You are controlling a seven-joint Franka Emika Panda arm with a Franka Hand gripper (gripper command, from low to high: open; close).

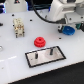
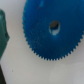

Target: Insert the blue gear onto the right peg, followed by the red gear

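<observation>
Grey plate (image 1: 44, 55) w/ right peg (image 1: 50, 50) sits nearest in exterior view; red gear (image 1: 39, 41) just behind it. Blue gear (image 1: 66, 30) lies far back toward exterior view's right, directly under gripper (image 1: 64, 22). Wrist view: blue gear fills frame, hub hole off-centre. Finger spread: can't tell. Judgement: descent needs small lateral shift first.

A white table (image 1: 15, 55) fills most of the exterior view, its glossy surface catching soft, even light with a few pale reflections. Its near edge runs across the bottom of the frame, rising toward the lower right, where a dark floor (image 1: 70, 72) shows beyond it. Along the top of the frame the background is dim and cluttered, too blurred to make out. In the wrist view, the same white surface (image 2: 15, 67) shows along the lower left.
</observation>
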